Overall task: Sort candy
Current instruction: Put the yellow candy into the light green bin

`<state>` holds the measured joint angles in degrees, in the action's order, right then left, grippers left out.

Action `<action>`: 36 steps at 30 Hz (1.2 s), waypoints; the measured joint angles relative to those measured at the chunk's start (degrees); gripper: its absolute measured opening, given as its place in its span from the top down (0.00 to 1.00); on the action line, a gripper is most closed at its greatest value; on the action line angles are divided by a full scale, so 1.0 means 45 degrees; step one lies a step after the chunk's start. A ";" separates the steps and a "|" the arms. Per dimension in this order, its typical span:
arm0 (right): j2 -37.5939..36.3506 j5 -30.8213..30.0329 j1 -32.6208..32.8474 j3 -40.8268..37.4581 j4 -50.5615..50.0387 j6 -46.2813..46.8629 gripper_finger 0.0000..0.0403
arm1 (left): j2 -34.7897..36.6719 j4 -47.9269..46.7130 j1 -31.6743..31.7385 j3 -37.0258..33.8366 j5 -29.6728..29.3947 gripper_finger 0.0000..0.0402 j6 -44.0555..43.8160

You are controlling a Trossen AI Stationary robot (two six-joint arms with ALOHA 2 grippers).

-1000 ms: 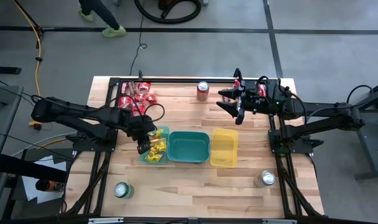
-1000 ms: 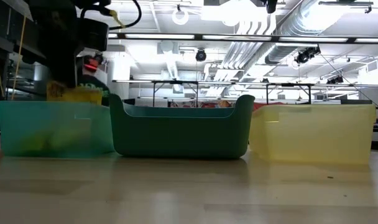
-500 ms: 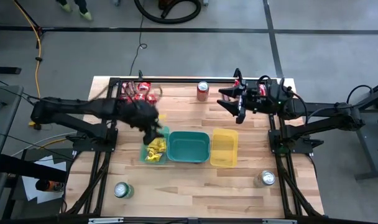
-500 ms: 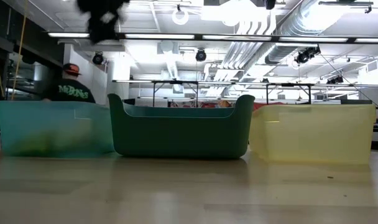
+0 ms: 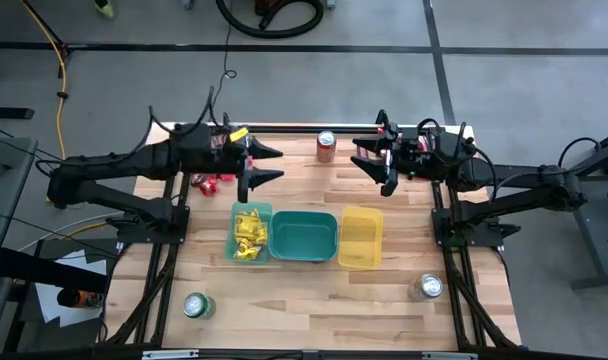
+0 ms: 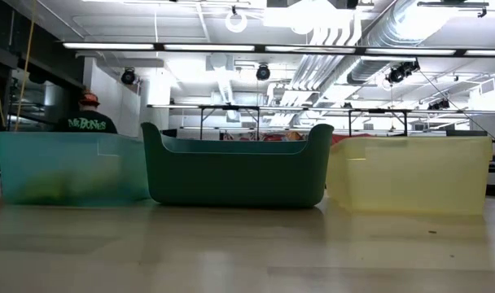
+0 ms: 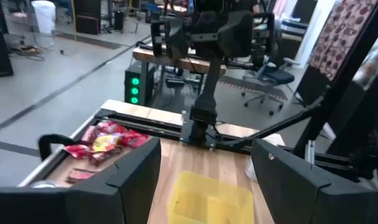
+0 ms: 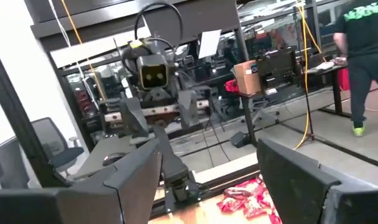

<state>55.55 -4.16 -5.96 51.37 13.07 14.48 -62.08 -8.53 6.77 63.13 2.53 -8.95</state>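
Observation:
Yellow candy packets (image 5: 248,236) lie in the pale green bin (image 5: 234,214). Red packets (image 5: 212,183) lie on the table at the far left, partly under my left arm; the right wrist view shows them too (image 8: 248,198). More red and yellow packets (image 7: 105,140) lie by the far edge near the right arm's base. My left gripper (image 5: 272,165) (image 7: 204,148) hangs open, high over the table behind the pale green bin, pointing level toward the right edge. My right gripper (image 5: 362,158) (image 8: 207,152) hangs open opposite it, pointing toward the left edge. Both are empty.
A dark teal bin (image 5: 304,252) and a yellow bin (image 5: 361,262) stand in a row beside the pale green one. A red can (image 5: 327,145) stands at the far edge, a green can (image 5: 196,305) near left, a silver can (image 5: 429,287) near right. A person (image 6: 89,120) stands beyond the table.
My left gripper stood over the pale green bin, pointing down, shut on a yellow packet. It has opened and let the packet go into the bin. It has then risen and swung toward the far edge, tipping from pointing down to level.

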 joint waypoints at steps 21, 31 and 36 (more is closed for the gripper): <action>0.0322 -0.2248 -0.1349 0.0340 -0.2823 0.1733 0.35 | 0.1498 0.6058 0.0349 -0.4462 -0.0366 0.41 -0.2291; 0.3974 -0.3640 -0.6515 0.4889 -1.3838 0.2672 0.36 | 0.1496 0.5614 0.0525 -0.4462 -0.0384 0.41 -0.2670; 0.5471 -0.2927 -0.8212 0.4175 -1.6087 0.3687 0.36 | 0.1496 0.5331 0.0465 -0.4462 -0.0384 0.41 -0.2682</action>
<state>80.17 -17.33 -42.91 70.16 -59.32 31.07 -55.35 15.46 8.86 43.05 0.80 -21.02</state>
